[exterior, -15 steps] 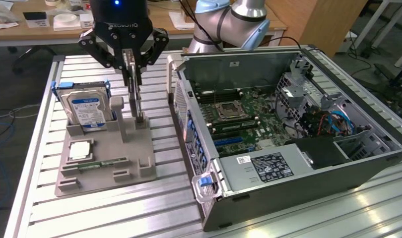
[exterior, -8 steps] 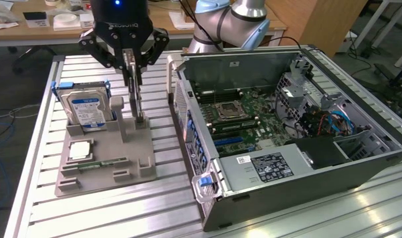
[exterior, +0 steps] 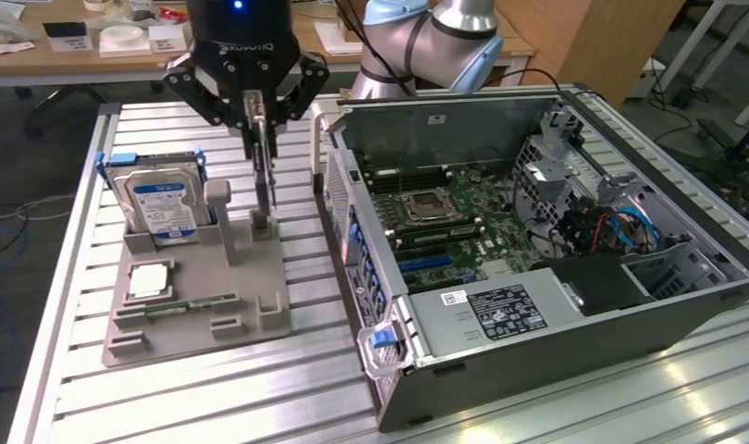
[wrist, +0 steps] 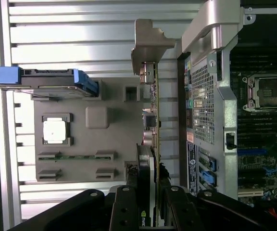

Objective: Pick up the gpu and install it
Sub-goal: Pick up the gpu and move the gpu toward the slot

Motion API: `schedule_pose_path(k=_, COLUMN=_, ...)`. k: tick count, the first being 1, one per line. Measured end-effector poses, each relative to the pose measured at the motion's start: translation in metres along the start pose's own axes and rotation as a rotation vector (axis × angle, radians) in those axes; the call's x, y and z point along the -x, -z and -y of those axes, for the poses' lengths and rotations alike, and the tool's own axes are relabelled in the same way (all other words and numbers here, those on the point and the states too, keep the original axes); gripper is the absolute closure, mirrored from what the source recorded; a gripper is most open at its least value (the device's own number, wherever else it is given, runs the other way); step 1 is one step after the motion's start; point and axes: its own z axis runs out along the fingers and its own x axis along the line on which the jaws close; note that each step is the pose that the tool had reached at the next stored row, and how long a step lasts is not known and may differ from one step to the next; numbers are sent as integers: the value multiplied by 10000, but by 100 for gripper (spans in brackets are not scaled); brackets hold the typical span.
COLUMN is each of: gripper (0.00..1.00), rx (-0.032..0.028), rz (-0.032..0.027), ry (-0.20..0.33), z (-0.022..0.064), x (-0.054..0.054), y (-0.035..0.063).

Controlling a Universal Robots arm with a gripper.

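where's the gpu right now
The gpu stands upright and edge-on, clamped by the gripper, over the grey holder, between the hard drive on the exterior view's left and the open computer case on its right.

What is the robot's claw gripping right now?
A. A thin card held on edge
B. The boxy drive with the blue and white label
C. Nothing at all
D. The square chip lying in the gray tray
A: the gripper is closed on the gpu, a thin card held upright and edge-on at the gray tray, while the hard drive stands untouched in its own holder.
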Motion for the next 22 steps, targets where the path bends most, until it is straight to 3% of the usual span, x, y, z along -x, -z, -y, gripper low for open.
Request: schedule_pose_path(k=22, gripper=73, rx=0, rz=0, ry=0, z=-24, x=403, y=-11)
